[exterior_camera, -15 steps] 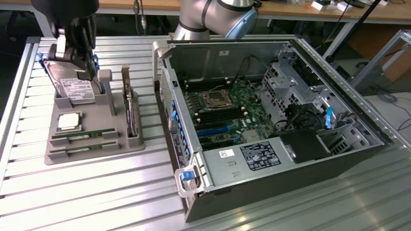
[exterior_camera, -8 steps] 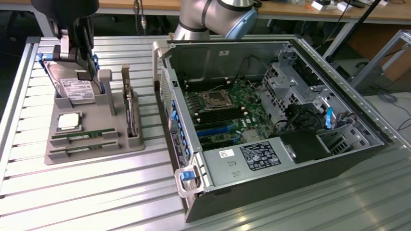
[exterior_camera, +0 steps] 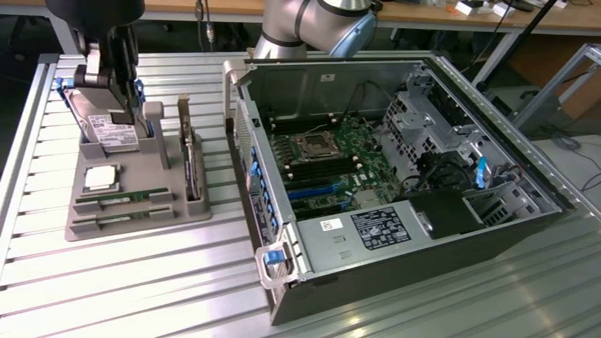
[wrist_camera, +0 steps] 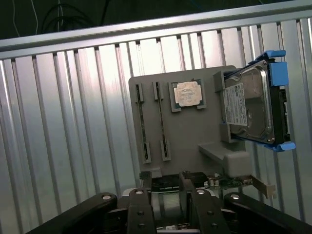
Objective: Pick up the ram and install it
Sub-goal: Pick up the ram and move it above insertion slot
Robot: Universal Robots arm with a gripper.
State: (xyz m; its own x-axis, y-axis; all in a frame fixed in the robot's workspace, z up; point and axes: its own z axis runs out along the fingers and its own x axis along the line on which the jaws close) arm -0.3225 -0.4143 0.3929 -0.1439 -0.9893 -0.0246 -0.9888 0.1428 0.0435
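Black metal fingers (wrist_camera: pixel 140 200) of the hand (wrist_camera: pixel 163 195) stand parted in the wrist view with nothing held between them; the gap looks onto the near edge of the grey holder (wrist_camera: pixel 190 136). The fingers are dark and cut off by the frame edge, so it is hard to make out where each one ends. In the exterior view the hand hangs above the far end of the holder, over the hard drive (exterior_camera: pixel 108 134). Its upper part is cut off there, and its lower part stands out against the hard drive behind.

Closest to the hand is the expansion card (wrist_camera: pixel 229 181), upright in its slot. From the wrist only its green top edge and metal bracket show. Beside it the hard drive leans in its cradle, with blue rails on its sides. The processor chip (wrist_camera: pixel 186 93) lies flat in a square recess. The ram (wrist_camera: pixel 141 122) sits on edge in a narrow slot of the holder, well apart from the hand, and its twin stick (wrist_camera: pixel 160 117) sits in the slot just beside it. Both show as thin lines — their chips are too small to tell.

The holder rests on the ribbed aluminium counter (exterior_camera: pixel 141 289). At the exterior view's right stands the opened computer case (exterior_camera: pixel 423 274) with its motherboard (exterior_camera: pixel 329 158) exposed. Its memory slots are empty. Behind the case, the robot arm (exterior_camera: pixel 310 24) is cut off at the top.
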